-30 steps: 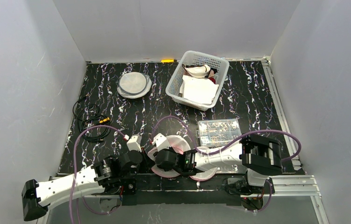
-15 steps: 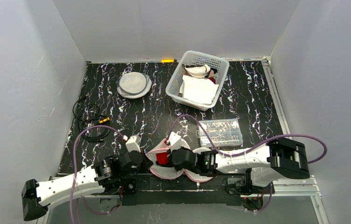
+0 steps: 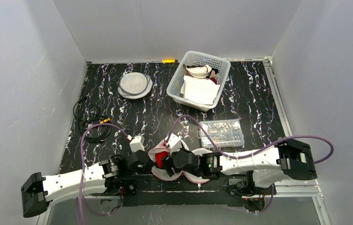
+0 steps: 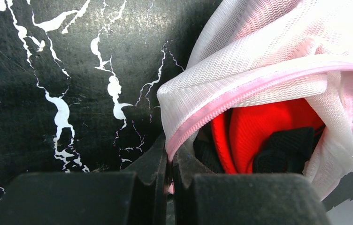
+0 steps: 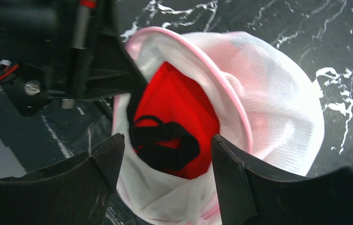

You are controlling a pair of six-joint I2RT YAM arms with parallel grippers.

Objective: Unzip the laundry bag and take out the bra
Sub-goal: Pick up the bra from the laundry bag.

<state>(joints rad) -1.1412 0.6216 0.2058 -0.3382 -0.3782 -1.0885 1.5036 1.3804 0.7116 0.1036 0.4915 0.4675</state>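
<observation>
The laundry bag is white mesh with a pink zipper edge and lies at the table's near edge with its mouth open. Inside the mouth shows the red bra with black straps. My left gripper is shut on the bag's pink zipper rim, at the bag's left side; the bra lies just beyond it. My right gripper is open over the bag's mouth, its fingers either side of the bra and apart from it. In the top view the right gripper sits over the bag.
A white basket of clothes stands at the back. A clear plastic box sits right of the bag, behind the right arm. A round mesh pouch lies back left, and a coiled black cable at the left wall.
The right gripper has opened wider over the bag. The bag's mouth has spread and the red bra shows more. The left arm shifted slightly right, still gripping the rim.
</observation>
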